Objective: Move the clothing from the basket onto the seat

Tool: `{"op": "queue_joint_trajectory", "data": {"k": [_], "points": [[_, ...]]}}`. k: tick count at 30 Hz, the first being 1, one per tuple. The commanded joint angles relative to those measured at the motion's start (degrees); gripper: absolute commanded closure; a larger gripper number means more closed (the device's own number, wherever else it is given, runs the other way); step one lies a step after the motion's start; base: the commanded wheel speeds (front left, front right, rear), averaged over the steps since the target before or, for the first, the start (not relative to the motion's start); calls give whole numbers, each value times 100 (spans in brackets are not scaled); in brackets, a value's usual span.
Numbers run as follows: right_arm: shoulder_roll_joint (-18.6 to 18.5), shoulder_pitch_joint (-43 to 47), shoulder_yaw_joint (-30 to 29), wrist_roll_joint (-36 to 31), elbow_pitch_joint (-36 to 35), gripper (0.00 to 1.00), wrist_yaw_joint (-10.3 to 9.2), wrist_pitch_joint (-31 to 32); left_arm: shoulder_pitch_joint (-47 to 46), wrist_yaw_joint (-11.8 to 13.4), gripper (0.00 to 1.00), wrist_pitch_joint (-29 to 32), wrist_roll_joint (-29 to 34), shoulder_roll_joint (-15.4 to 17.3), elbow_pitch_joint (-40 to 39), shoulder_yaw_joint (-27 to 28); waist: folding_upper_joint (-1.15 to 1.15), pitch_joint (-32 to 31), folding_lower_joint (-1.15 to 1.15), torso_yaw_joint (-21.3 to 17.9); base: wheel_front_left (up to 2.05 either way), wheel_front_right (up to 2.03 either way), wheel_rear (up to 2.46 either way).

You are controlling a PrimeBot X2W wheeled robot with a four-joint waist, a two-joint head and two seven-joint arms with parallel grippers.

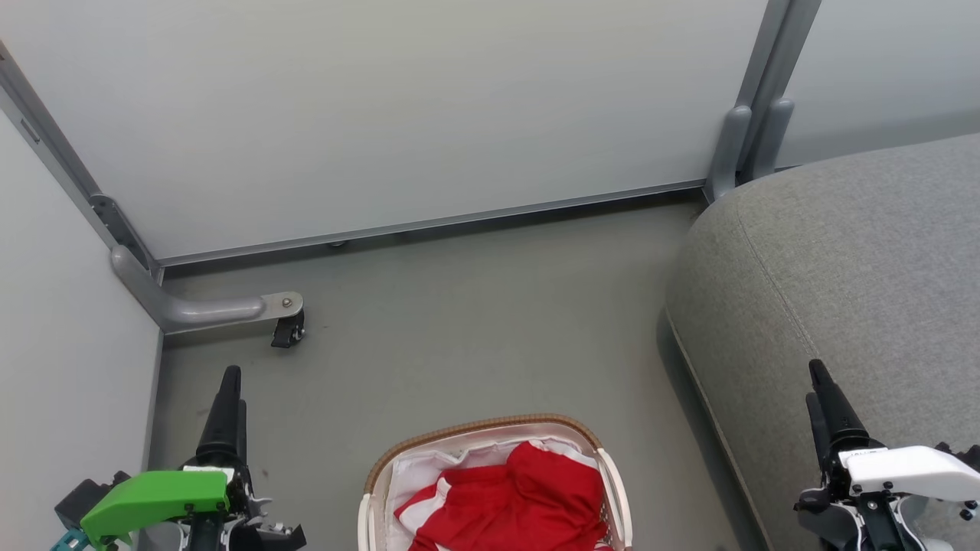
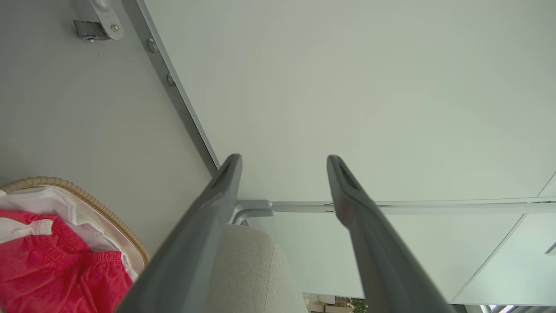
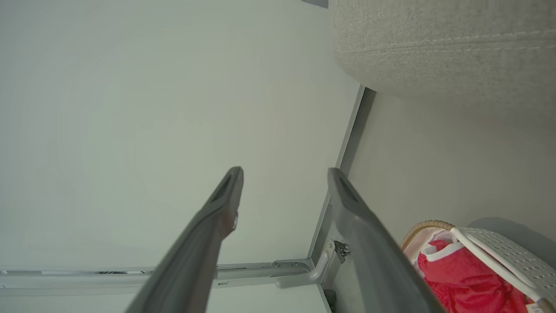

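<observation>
The clothing (image 1: pixel 513 497) lies heaped in the basket (image 1: pixel 475 427) on the floor (image 1: pixel 475 321), near and central, with the seat (image 1: pixel 842 268) to its right. The left gripper (image 2: pixel 282 161) and right gripper (image 3: pixel 284 173) flank the basket, fingers spread and empty (probably readied for a first reach down).

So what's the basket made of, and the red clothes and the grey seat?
The basket looks like hard white plastic, dotted with little holes, with a brown woven rim, maybe wicker. The clothing seems soft matte fabric; it crumples in folds. The seat looks like grey woven cloth, with stitched seams.
</observation>
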Motion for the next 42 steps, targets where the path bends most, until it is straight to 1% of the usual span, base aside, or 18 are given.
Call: {"op": "queue_joint_trajectory", "data": {"k": [1, 11, 15, 16, 19, 26, 28, 32, 42], "points": [[-52, -108, -47, -262, -149, 0, 1, -73, -64, -9, 0, -65, 196, 25, -115, -5, 0, 2, 0, 2, 0, 0, 0], [-61, -91, -40, -1459, -482, 0, 1, -304, -89, 14, 0, -298, 1348, 31, -302, -6, 0, 15, 0, 16, 0, 0, 0], [-64, -75, 4, -1969, -577, 0, 1, -391, -81, 69, 0, -381, 1803, 33, -420, -83, 0, 18, 0, 26, 0, 0, 0], [-66, -67, 33, -2256, -624, 0, 1, -431, -73, 104, 0, -422, 2041, 35, -467, -127, 0, 21, 0, 31, 0, 0, 0], [-68, -51, 83, -2748, -702, 0, 1, -495, -64, 129, 0, -484, 2494, 36, -525, -226, 0, 25, 0, 38, 0, 0, 0], [-74, -15, 146, -3527, -723, 0, 2, -627, -13, 237, 0, -617, 3302, 40, -591, -412, 0, 32, 0, 47, 0, 0, 0], [-75, -10, 197, -3799, -729, 0, 2, -670, 2, 249, 0, -656, 3643, 42, -587, -480, 0, 33, 0, 48, 0, 0, 0], [-79, 29, 272, -4211, -729, 0, 2, -743, 53, 304, 0, -732, 4064, 44, -564, -531, 0, 37, 0, 53, 0, 0, 0], [-85, 72, 407, -5009, -628, 0, 2, -908, 138, 372, 0, -895, 4774, 50, -381, -590, 0, 53, 0, 70, 0, 0, 0]]}}
